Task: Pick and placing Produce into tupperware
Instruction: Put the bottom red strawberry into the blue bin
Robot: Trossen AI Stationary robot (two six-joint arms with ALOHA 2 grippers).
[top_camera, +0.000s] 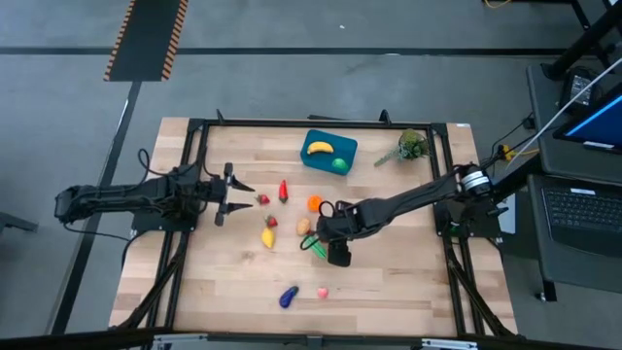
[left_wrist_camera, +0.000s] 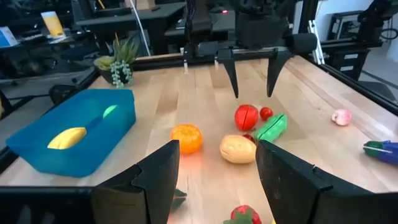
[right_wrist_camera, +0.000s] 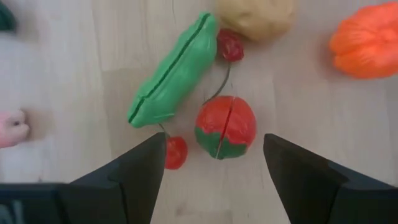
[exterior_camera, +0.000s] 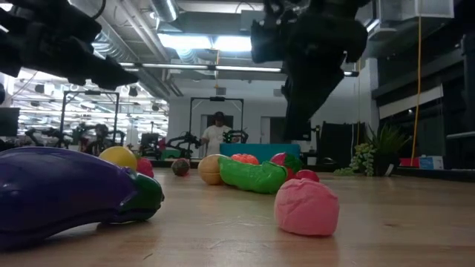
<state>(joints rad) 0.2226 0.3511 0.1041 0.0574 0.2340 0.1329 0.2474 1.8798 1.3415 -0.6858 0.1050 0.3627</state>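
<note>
While right claw (right_wrist_camera: 214, 163) hovers open, red-green fruit (right_wrist_camera: 225, 127) directly below

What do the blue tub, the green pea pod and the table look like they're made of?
Blue tub: probably plastic, with smooth, slightly see-through walls.
Green pea pod: likely molded plastic, with an even colour and a soft sheen.
Table: wood, with visible pale planks and grain.

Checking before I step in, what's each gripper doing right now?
Left gripper: open, empty, beside the produce.
Right gripper: open, empty, above the red-green fruit.
</note>
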